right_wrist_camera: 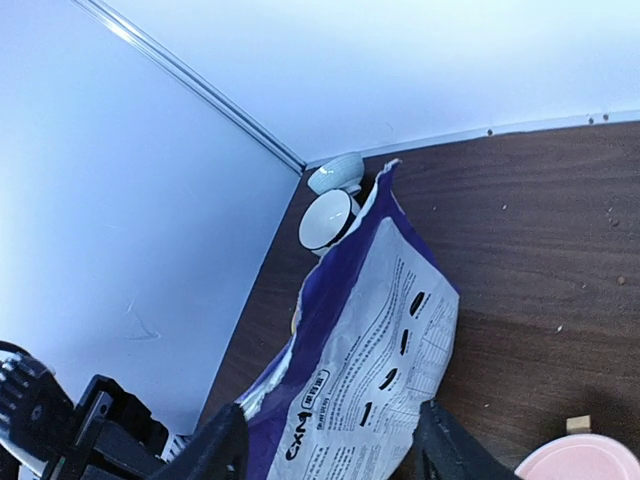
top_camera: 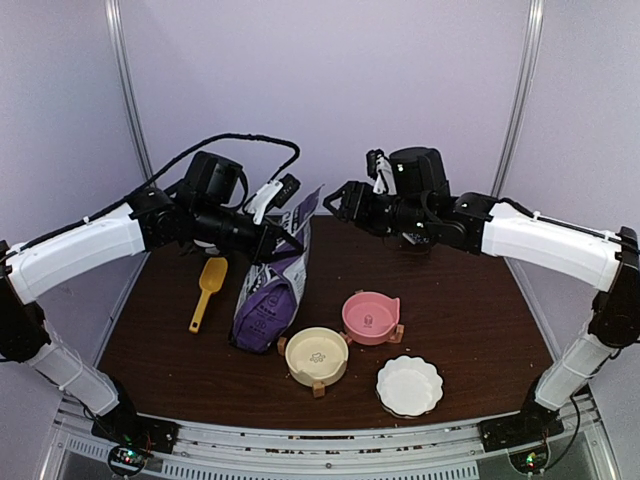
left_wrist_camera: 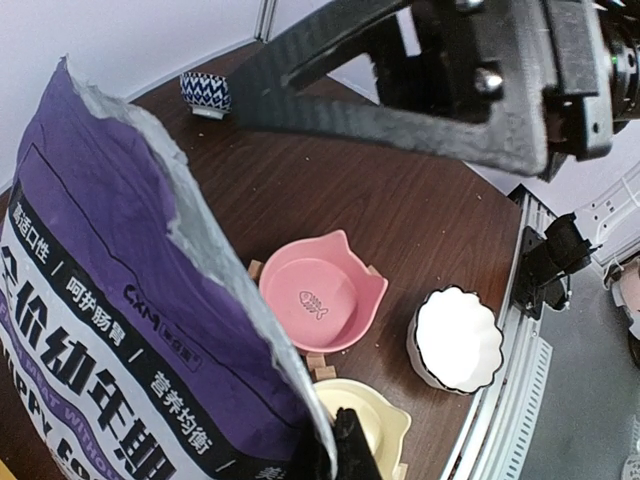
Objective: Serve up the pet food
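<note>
The purple pet food bag (top_camera: pixel 268 292) stands left of the table's centre with its torn top open. No kibble shows in any view. My left gripper (top_camera: pixel 290 246) is shut on the bag's torn top edge; in the left wrist view its fingertips (left_wrist_camera: pixel 352 455) pinch that edge of the bag (left_wrist_camera: pixel 110 300). My right gripper (top_camera: pixel 340 200) is open, just right of the bag's raised top corner. In the right wrist view the bag (right_wrist_camera: pixel 375 340) lies between its spread fingers (right_wrist_camera: pixel 215 455), untouched. A cream bowl (top_camera: pixel 317 352), a pink bowl (top_camera: pixel 371 315) and a white scalloped bowl (top_camera: pixel 409 385) are empty.
A yellow scoop (top_camera: pixel 207 285) lies left of the bag. A blue patterned bowl (left_wrist_camera: pixel 205 92) and a white bowl (right_wrist_camera: pixel 327 218) stand at the back by the wall. The bowls sit right of the bag in the left wrist view: pink (left_wrist_camera: pixel 320 290), white (left_wrist_camera: pixel 458 338), cream (left_wrist_camera: pixel 375 425).
</note>
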Tool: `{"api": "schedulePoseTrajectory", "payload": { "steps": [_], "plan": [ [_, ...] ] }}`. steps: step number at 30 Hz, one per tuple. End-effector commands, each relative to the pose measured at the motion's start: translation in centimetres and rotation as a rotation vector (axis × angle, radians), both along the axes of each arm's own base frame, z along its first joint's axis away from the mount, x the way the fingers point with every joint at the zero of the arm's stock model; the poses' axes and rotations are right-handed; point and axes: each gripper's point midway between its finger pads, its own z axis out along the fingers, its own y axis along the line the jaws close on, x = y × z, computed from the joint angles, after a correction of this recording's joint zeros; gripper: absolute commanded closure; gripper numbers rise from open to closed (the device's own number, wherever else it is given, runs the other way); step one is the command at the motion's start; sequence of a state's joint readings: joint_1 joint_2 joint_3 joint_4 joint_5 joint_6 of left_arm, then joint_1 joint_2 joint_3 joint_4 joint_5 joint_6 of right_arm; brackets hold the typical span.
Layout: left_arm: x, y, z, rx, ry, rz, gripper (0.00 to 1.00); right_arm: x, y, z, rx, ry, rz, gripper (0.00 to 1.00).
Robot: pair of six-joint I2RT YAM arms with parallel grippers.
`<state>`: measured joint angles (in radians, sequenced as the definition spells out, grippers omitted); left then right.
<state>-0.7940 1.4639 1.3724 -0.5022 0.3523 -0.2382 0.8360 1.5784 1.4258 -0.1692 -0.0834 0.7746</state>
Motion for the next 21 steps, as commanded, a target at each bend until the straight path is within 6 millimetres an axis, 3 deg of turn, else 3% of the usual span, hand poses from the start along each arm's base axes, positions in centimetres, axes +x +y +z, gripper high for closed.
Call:
{"api": "schedulePoseTrajectory", "payload": {
  "steps": [1,3,8,14,21],
  "plan": [
    [0.6,-0.9,2.7,-0.093,-0.090,-0.018,1.00,0.7,1.9,-1.2,0.041,0.052,0.023,0.48],
    [0.6,-1.0,2.5,-0.091,-0.087,-0.020,1.00,1.0,2.4,-1.4,0.045,0.060,0.031,0.54],
    [0.8,-0.8,2.3,-0.078,-0.089,-0.009,1.00,1.0,2.8,-0.8,0.068,0.051,0.040,0.56],
    [1.0,-0.5,2.3,-0.066,-0.096,0.013,0.99,0.7,2.1,0.7,0.089,0.025,0.029,0.46],
    [1.0,-0.5,2.3,-0.066,-0.098,0.011,0.98,-0.3,2.7,2.0,0.098,-0.003,0.070,0.41]
  ]
}}
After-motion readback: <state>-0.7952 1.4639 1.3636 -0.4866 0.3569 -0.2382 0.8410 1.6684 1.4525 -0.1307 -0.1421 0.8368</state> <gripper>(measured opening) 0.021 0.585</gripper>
